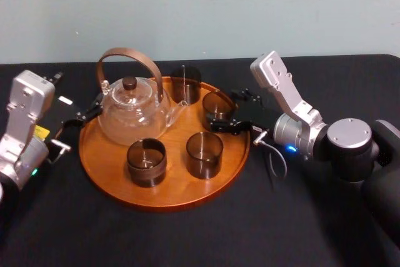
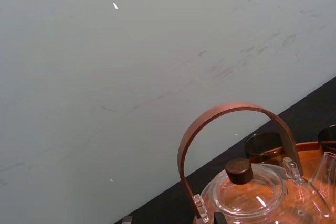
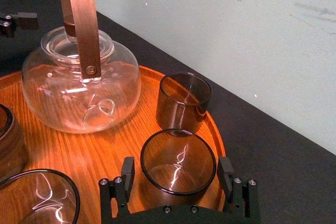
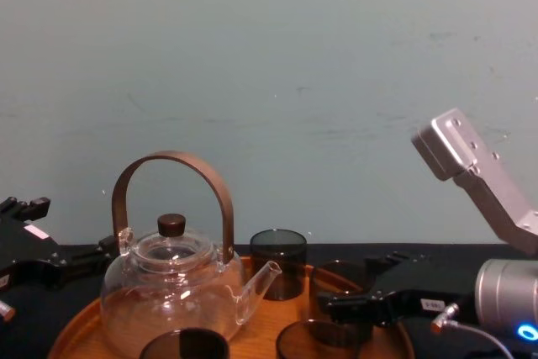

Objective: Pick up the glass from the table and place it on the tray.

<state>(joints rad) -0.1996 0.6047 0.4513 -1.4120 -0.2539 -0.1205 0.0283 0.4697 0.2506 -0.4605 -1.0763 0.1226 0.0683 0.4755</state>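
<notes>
The table (image 1: 187,236) is matte black, and the tray (image 1: 181,182) is orange-brown wood with a fine streaked grain. The glasses (image 1: 204,153) are smoky grey-brown; the teapot (image 1: 134,114) is clear, with a reddish-brown handle (image 1: 128,54) and a dark brown knob (image 1: 129,83). Beyond the table's far edge the wall (image 1: 200,4) is pale blue-green with faint dark scuffs.

Glass teapot (image 4: 172,292) stood on tray (image 4: 269,317), wooden handle upright. Far glass (image 4: 277,262) stood behind spout. Right gripper (image 4: 346,285) reached in from right, black fingers (image 4: 378,302) spread around near glass (image 4: 324,279) on tray. Left gripper (image 4: 92,254) sat beside teapot, at left.
</notes>
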